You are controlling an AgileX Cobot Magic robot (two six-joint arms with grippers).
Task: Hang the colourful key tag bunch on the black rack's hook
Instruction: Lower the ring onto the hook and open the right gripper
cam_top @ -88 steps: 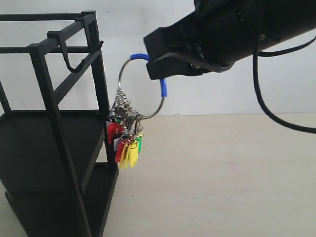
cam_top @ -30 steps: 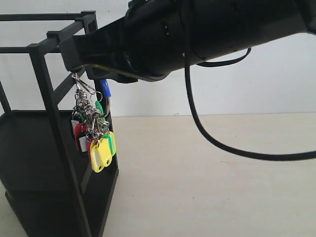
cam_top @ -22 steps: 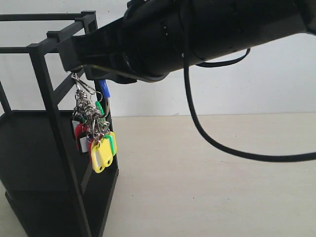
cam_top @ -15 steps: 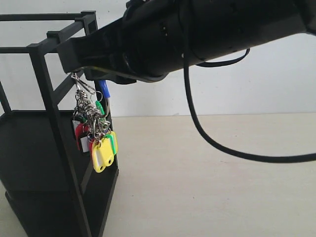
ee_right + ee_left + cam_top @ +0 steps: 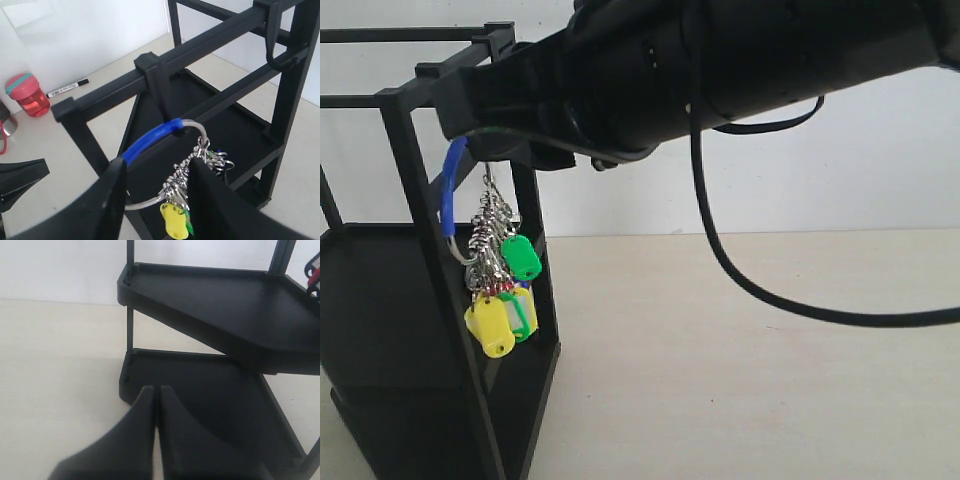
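Your left gripper (image 5: 156, 401) sits pinched together and empty near the black rack (image 5: 405, 150). The colourful key tag bunch (image 5: 498, 262) appears looped over the hook (image 5: 159, 95), between the right gripper (image 5: 159, 162)'s spread fingers. If you back out crooked, a finger may snag the ring and drag it off.

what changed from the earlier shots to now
The right gripper carried the colourful key tag bunch leftward in the exterior view to the black rack, then opened; the bunch dropped onto the hook, its blue sleeve swinging left. The rack stayed put.
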